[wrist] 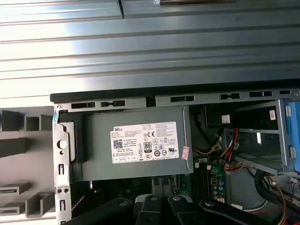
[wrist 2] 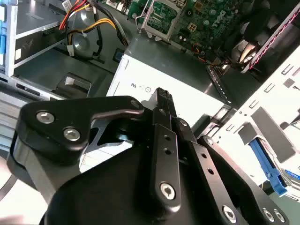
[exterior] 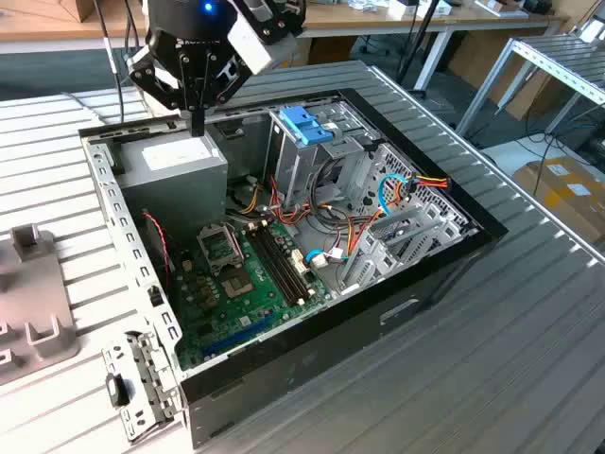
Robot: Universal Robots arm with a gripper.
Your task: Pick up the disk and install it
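Observation:
My gripper hangs over the far corner of the open computer case, on the exterior view's left. Its fingers are shut together with nothing between them. They point down at the grey power supply. In the second wrist view the gripper sits over the power supply's white label. I cannot pick out the disk for certain. A blue plastic strip lies beside the case's perforated rail, and I cannot tell what it belongs to.
A blue bracket tops the metal drive cage in the case's middle. The motherboard and loose cables fill the case floor. A grey fixture lies on the slatted table left of the case.

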